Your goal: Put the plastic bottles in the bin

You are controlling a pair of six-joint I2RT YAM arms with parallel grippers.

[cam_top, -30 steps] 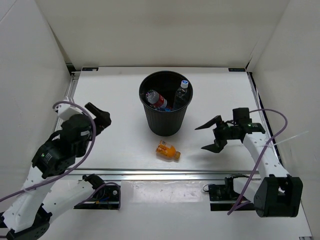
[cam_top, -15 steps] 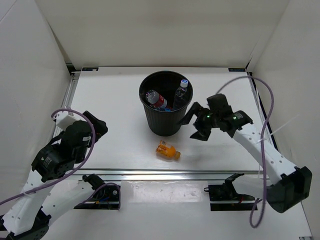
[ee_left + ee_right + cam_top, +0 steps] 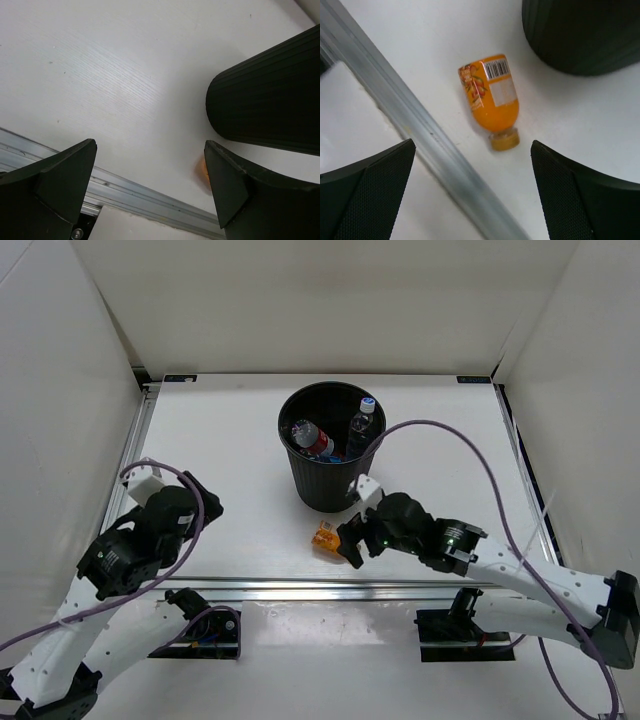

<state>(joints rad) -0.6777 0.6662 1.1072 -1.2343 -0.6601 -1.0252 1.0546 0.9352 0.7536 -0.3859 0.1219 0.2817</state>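
The round black bin [image 3: 325, 485] stands mid-table. Inside it a red-labelled bottle [image 3: 312, 438] and a clear bottle with a pale cap [image 3: 362, 424] show. A short orange bottle [image 3: 492, 97] lies on its side in front of the bin, cap toward the right. In the top view the orange bottle [image 3: 324, 536] is partly covered by my right gripper [image 3: 351, 539]. That right gripper [image 3: 472, 144] hangs open just above it, cap between the fingers' line. My left gripper [image 3: 197, 502] is open and empty at the left; its wrist view shows the bin's wall [image 3: 270, 100].
An aluminium rail [image 3: 300, 587] runs along the table's near edge, close under the orange bottle, seen as the rail [image 3: 420, 130] in the right wrist view. White walls close off the left, back and right sides.
My right arm swung from the right side across to the middle and came over the orange bottle. My left arm drew back a little toward the near edge.
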